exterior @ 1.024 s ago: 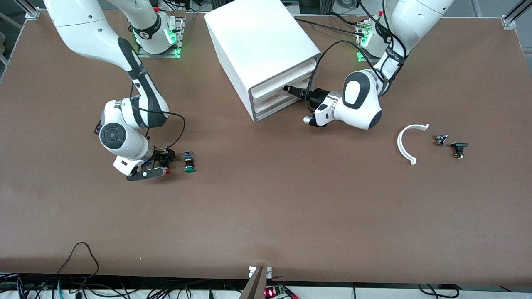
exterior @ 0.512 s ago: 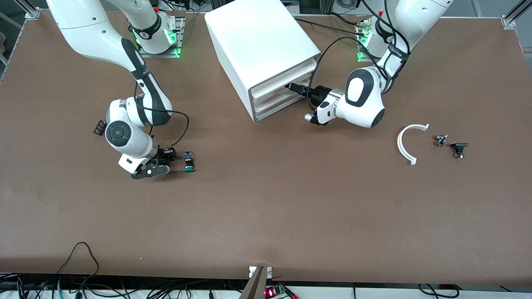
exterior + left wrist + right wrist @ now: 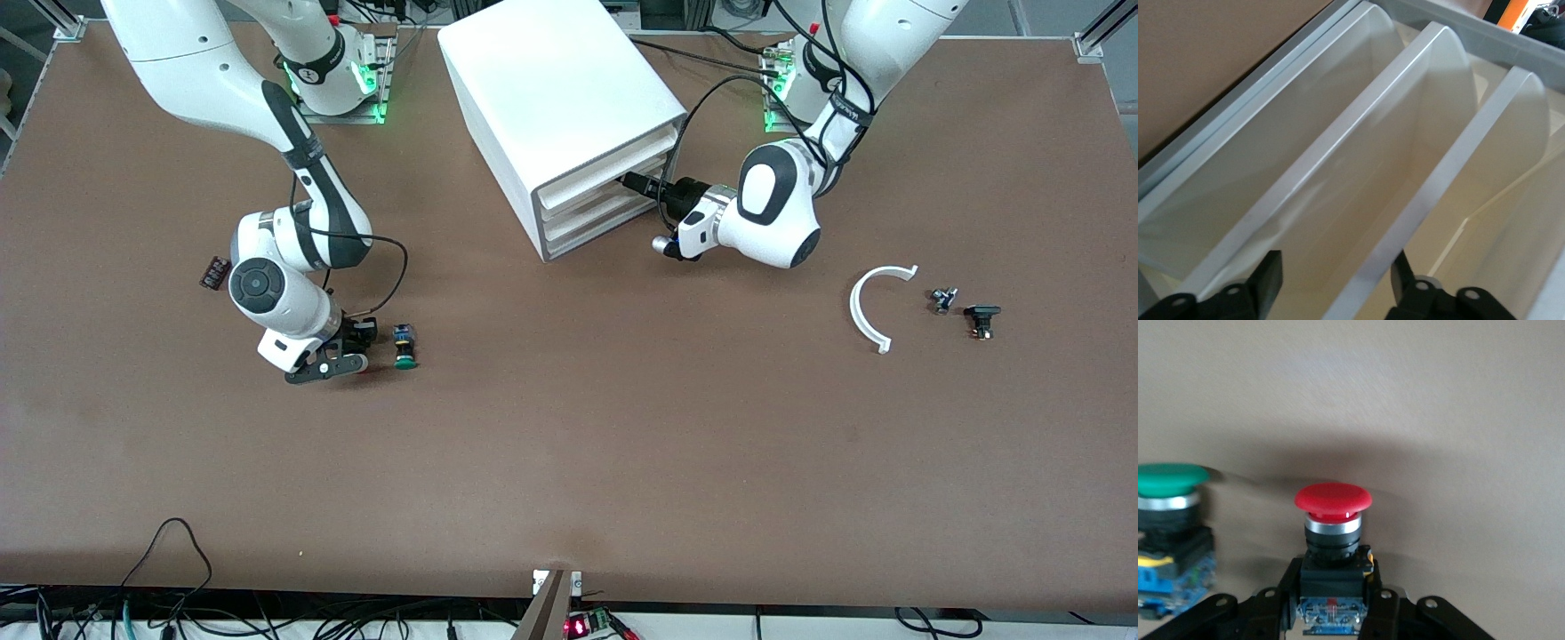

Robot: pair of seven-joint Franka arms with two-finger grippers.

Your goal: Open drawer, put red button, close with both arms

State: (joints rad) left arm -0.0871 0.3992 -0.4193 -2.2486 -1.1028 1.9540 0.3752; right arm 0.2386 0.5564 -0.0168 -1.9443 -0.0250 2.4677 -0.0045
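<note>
Nearest the front camera, the right gripper [image 3: 342, 356] sits low over the matte brown worktop [image 3: 569, 462], toward the right arm's end. Its black fingers [image 3: 1281, 603] pinch the boxy black body of the red button [image 3: 1333, 540]. The button's glossy domed cap rides on a ribbed metal collar, and its long axis runs straight out from between the fingers. From the front camera the gripper hides almost all of it. Just beside it lies the green button [image 3: 404, 346], cut off in the right wrist view.

Farther back, the left gripper [image 3: 642, 185] reaches into the smooth white plastic drawer unit [image 3: 560, 107], its fingers [image 3: 1268, 283] spread on either side of a drawer front's edge [image 3: 1338, 193].
</note>
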